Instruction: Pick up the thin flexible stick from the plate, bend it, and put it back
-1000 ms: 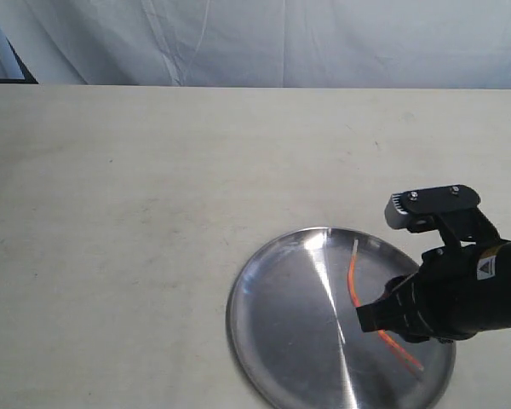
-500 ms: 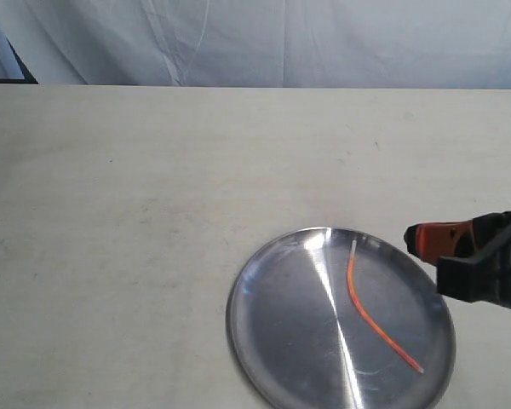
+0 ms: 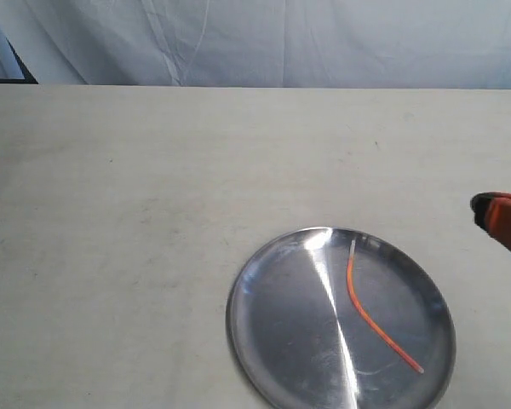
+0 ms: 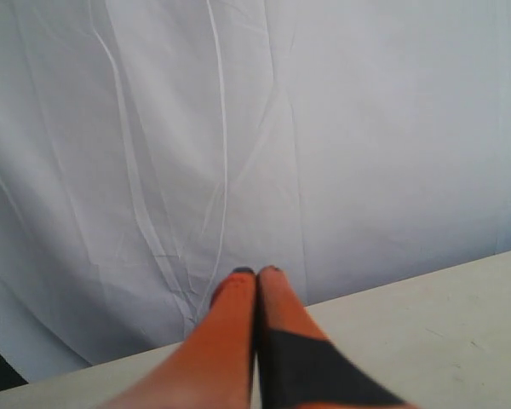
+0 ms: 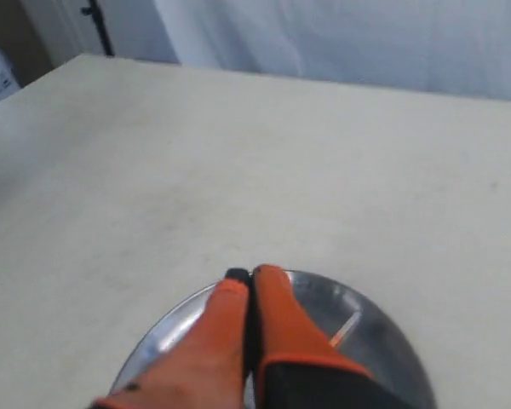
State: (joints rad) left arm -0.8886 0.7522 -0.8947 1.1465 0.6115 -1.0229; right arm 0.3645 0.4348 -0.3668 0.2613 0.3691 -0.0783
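Two grippers show, both empty, and we read the scene from 9 o'clock across to 3 o'clock.

- At 9 o'clock, outside the exterior view, the left gripper (image 4: 255, 273) has its orange fingers pressed together on nothing. It points at the white curtain (image 4: 366, 128), well away from the work.
- The pale table (image 3: 153, 213) is bare from there to the plate (image 3: 264, 341), which sits toward 5 o'clock in the exterior view.
- The thin flexible stick (image 3: 383, 327) lies flat inside the plate's right half. It runs from near the rim at 12 o'clock, kinks, then slants down to about 4 o'clock, with nothing touching it.
- From that curve we judge the bending and the return done. What remains is to clear the arm.
- The right gripper (image 5: 249, 274) has its fingers pressed together and holds nothing. In the exterior view it sits off the plate at about 2 o'clock, cut by the frame edge.
- To finish well, we would carry this arm up and out toward 3 o'clock with the fingers kept together. We would not sweep low over the rim.
- A brush against the light plate could slide it, or flick the springy stick off it.
- We would leave the left arm parked where it is.
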